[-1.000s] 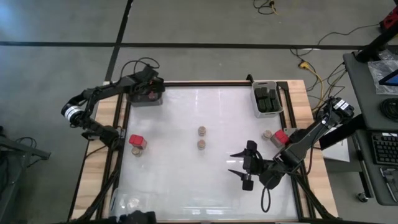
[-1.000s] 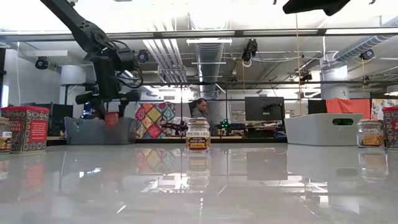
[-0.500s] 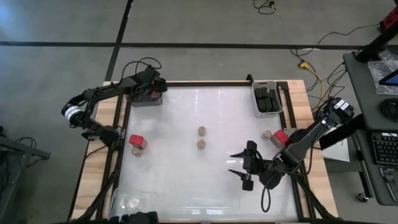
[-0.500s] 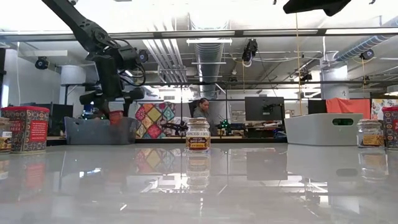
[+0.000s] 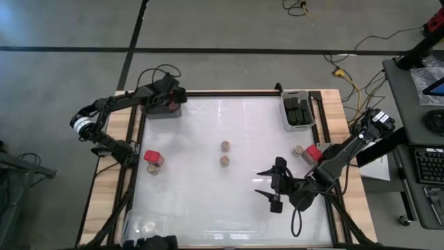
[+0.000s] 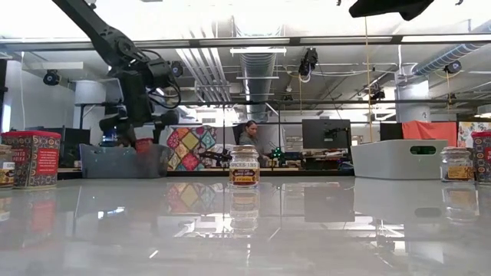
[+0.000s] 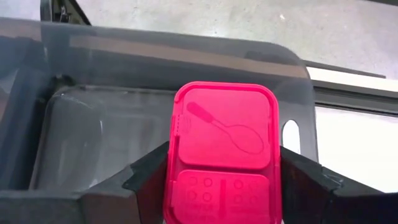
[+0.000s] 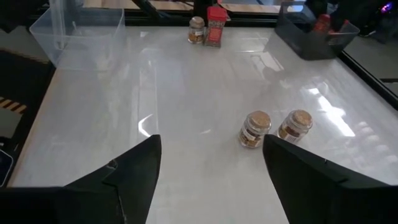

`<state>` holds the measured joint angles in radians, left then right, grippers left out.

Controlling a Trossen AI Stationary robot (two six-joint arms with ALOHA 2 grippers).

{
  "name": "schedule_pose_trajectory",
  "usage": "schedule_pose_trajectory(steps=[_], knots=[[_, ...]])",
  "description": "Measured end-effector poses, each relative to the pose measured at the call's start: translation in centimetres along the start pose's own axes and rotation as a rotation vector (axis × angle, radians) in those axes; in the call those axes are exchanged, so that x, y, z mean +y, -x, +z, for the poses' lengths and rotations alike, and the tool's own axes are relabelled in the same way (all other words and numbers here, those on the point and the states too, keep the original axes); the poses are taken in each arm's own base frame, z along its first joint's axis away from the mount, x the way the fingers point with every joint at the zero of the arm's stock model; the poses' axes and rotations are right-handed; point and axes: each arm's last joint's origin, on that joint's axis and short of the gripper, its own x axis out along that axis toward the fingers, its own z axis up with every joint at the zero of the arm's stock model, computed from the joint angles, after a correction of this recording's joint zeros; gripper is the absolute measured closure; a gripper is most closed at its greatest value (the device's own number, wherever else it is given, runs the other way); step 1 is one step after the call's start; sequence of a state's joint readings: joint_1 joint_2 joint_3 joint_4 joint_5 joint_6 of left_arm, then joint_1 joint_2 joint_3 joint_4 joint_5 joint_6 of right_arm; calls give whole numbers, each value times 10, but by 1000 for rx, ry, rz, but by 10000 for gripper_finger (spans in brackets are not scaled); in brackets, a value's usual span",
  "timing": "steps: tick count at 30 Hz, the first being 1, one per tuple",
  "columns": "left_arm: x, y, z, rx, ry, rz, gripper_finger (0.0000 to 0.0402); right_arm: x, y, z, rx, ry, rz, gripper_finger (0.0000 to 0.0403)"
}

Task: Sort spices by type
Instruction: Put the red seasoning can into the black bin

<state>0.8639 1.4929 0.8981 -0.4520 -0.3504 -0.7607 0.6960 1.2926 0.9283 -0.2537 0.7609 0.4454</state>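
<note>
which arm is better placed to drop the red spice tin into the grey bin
Left. The left gripper is shut on the red spice tin directly above the grey bin; the right gripper hangs open across the table.

A bin point(image 5: 164, 111) is sitting at the bench's point(image 5: 208, 201) far left corner, with the left gripper point(image 7: 224, 177) holding a spice tin point(image 7: 222, 152) over it. Another bin point(image 5: 298, 111) is sitting at the far right corner. Two jars point(image 5: 225, 153) are standing mid-bench, one behind the other. The right gripper point(image 5: 267, 184) is hovering over the near right.
</note>
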Motion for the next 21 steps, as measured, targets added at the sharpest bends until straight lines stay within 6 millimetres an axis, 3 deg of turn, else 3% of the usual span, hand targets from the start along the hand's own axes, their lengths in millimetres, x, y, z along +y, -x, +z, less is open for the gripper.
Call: schedule_pose_trajectory(steps=[21], knots=[[-1, 4, 2, -13, 5, -14, 138, 0, 0, 1, -5, -21, 2, 132]])
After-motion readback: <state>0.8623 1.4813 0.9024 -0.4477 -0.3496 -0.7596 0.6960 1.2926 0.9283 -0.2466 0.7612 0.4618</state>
